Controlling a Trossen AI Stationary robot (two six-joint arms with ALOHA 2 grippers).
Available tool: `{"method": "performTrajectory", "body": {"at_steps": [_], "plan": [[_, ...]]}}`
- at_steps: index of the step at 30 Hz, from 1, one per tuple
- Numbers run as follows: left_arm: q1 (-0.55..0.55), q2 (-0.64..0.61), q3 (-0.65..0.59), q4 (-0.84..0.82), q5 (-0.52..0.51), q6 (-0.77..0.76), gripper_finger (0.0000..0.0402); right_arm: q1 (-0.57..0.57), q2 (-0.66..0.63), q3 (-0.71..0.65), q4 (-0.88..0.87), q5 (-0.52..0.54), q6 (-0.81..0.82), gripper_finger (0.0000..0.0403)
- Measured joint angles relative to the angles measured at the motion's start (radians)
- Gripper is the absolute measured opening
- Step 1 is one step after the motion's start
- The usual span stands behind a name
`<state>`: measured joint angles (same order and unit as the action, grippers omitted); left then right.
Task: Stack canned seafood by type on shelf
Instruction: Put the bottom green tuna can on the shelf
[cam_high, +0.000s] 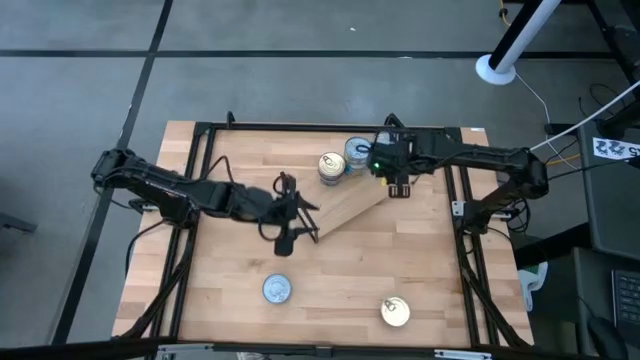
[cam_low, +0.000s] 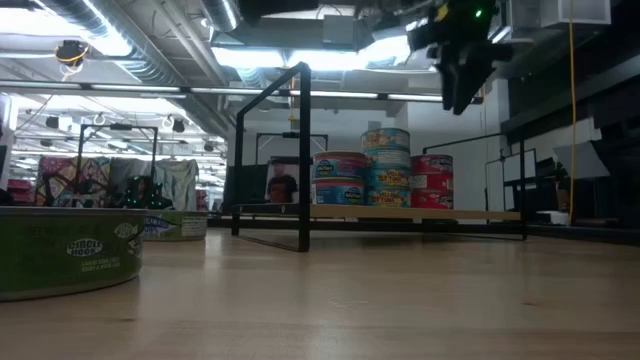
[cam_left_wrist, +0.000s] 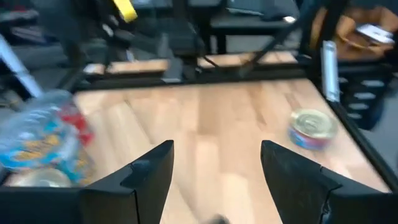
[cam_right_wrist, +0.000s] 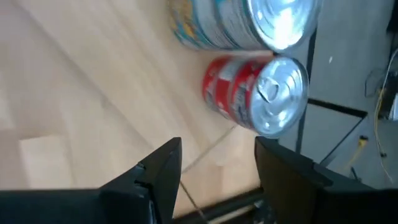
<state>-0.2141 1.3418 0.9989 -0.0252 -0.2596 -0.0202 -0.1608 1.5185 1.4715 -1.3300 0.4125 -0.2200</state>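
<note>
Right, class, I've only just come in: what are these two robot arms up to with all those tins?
Two arms are sorting tins onto a small wooden shelf. Stacks already stand at its far end, among them a red stack. The right gripper hangs open and empty above the shelf beside those stacks. The left gripper is open and empty too, near the shelf's other end. Two loose tins wait on the table's near side.
</note>
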Motion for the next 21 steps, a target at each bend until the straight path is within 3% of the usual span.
{"method": "performTrajectory", "body": {"at_steps": [9,14,21], "plan": [[-0.150,0.001,0.001,-0.105,0.000,-0.187,0.0237,0.210,-0.067,0.000,0.000,-0.025,0.198,0.0202],[-0.224,0.002,0.001,-0.243,0.003,-0.381,0.0237,0.332,-0.064,0.000,0.020,-0.167,0.251,0.0202],[-0.299,0.016,-0.003,-0.506,0.002,-0.715,0.0237,0.475,-0.061,-0.001,0.231,-0.329,0.239,0.0202]]}}
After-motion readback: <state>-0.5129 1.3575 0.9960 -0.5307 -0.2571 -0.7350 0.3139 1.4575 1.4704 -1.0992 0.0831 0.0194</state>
